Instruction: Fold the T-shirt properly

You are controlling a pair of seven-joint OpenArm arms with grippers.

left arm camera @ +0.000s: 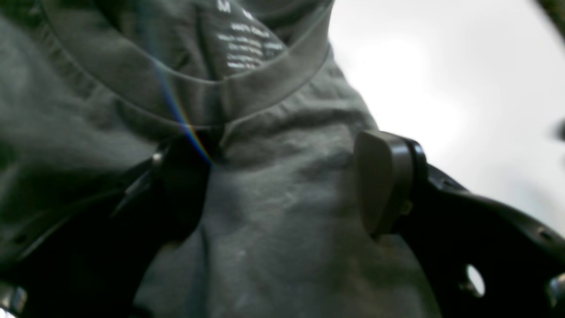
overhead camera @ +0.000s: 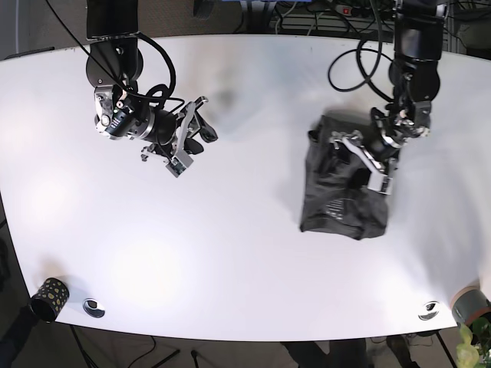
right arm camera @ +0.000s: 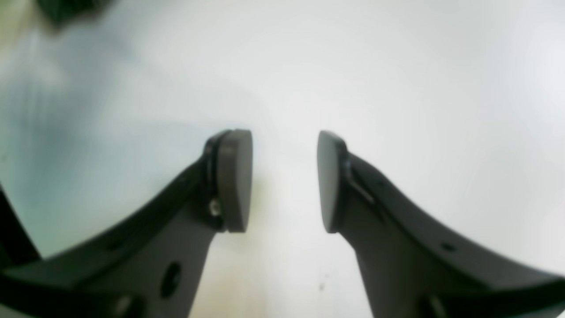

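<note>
The dark grey T-shirt [overhead camera: 337,203] lies as a folded rectangle on the white table [overhead camera: 245,253], right of centre. My left gripper [overhead camera: 360,162] rests on its upper right part. In the left wrist view the jaws of this gripper [left arm camera: 282,185] stand wide apart, with shirt fabric [left arm camera: 273,229] bunched between them and the collar [left arm camera: 265,88] with its printed label just beyond. My right gripper [overhead camera: 192,146] hovers over bare table at the left, far from the shirt. In the right wrist view it [right arm camera: 284,181] is open and empty.
A black patterned cup [overhead camera: 47,297] stands at the front left corner beside a metal disc [overhead camera: 93,307]. Another disc [overhead camera: 428,310] and a grey cup [overhead camera: 469,305] sit at the front right. Cables [overhead camera: 307,15] hang behind the far edge.
</note>
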